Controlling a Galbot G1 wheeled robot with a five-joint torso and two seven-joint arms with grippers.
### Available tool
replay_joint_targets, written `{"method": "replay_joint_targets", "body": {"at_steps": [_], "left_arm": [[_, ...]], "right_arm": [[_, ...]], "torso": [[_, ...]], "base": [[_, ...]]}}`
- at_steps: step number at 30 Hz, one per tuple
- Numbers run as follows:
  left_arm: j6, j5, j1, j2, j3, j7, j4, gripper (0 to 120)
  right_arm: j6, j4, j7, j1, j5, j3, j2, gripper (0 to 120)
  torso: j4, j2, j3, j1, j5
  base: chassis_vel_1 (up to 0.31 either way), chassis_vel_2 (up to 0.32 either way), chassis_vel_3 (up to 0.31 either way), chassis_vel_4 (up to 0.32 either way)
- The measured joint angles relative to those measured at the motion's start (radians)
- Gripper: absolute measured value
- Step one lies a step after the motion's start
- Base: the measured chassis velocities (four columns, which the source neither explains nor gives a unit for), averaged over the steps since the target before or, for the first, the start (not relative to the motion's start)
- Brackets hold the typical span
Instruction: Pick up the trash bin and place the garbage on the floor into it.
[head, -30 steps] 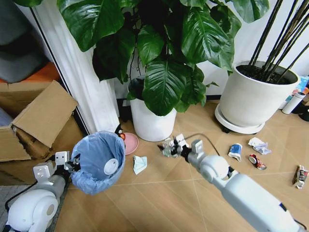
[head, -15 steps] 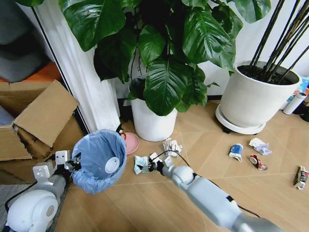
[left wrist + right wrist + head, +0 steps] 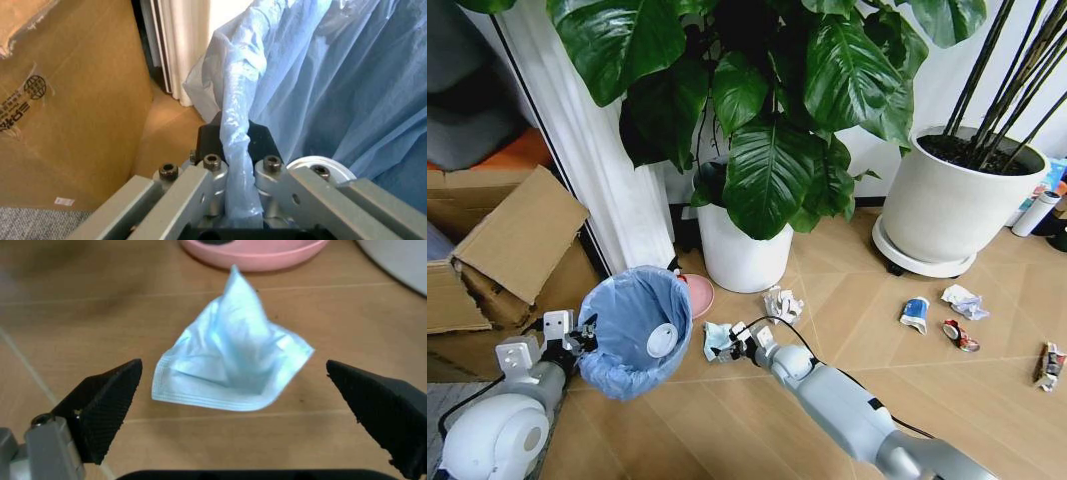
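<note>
My left gripper (image 3: 567,335) is shut on the rim of the trash bin (image 3: 634,330), a round bin lined with a crinkly light blue bag, held up at the left. The bag's edge is clamped between the fingers (image 3: 212,172) in the left wrist view. A white disc (image 3: 663,341) lies inside the bin. My right gripper (image 3: 733,336) is open low over the floor (image 3: 757,420), its fingertips (image 3: 110,400) on either side of a crumpled light blue piece of garbage (image 3: 233,365). A white paper wad (image 3: 781,303), a crushed can (image 3: 915,313), another wad (image 3: 964,299), a red wrapper (image 3: 959,335) and a dark wrapper (image 3: 1050,364) lie to the right.
A white plant pot (image 3: 739,255) with big leaves stands just behind the right gripper, with a pink dish (image 3: 697,295) beside it. A larger white pot (image 3: 952,205) stands at the back right. Cardboard boxes (image 3: 507,250) and a white curtain (image 3: 597,170) close off the left.
My right arm has swung left from the white paper wad to the light blue piece beside the bin, and now sits a little closer to it. The left gripper holds the bin as before.
</note>
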Motion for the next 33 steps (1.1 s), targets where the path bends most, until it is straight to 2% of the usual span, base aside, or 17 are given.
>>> {"method": "replay_joint_targets", "body": {"at_steps": [10,14,17,26,29,31,33], "left_arm": [[-0.003,0.001,0.006,0.001,-0.001,0.000,-0.018,0],[-0.004,0.002,0.007,0.001,0.000,0.002,-0.018,0],[-0.007,0.005,0.005,0.000,0.005,0.006,-0.018,0],[-0.008,0.005,0.002,0.004,0.010,0.008,-0.012,0],[-0.009,0.005,-0.002,0.004,0.014,0.008,-0.007,0],[-0.009,0.005,-0.002,0.005,0.015,0.008,-0.007,0],[-0.009,0.005,-0.003,0.006,0.015,0.008,-0.007,0]], "right_arm": [[0.052,-0.206,-0.022,0.044,-0.102,0.073,0.147,100],[0.055,-0.240,-0.021,0.051,-0.111,0.092,0.160,100],[0.058,-0.287,-0.018,0.061,-0.129,0.124,0.162,100],[0.058,-0.318,-0.019,0.069,-0.136,0.155,0.160,98],[0.059,-0.312,-0.020,0.064,-0.134,0.154,0.159,84],[0.059,-0.309,-0.020,0.063,-0.134,0.154,0.159,80],[0.057,-0.303,-0.020,0.059,-0.132,0.153,0.158,70]], "torso": [[0.0002,0.000,0.000,0.000,-0.0001],[0.0006,0.000,0.000,0.000,0.0001],[0.0000,0.000,0.000,0.000,0.0000],[0.0001,0.000,0.000,0.000,-0.0001],[0.0001,0.000,0.000,0.000,-0.0001],[0.0001,0.000,0.000,0.000,-0.0001],[0.0001,0.000,0.000,0.000,0.0000]], "base": [[0.000,0.000,0.000,0.000],[0.000,0.000,0.000,0.000],[0.000,0.000,0.000,0.000],[0.000,0.000,0.000,0.000],[0.000,0.000,0.000,0.000],[0.000,0.000,0.000,0.000],[0.000,0.000,0.000,0.000]]}}
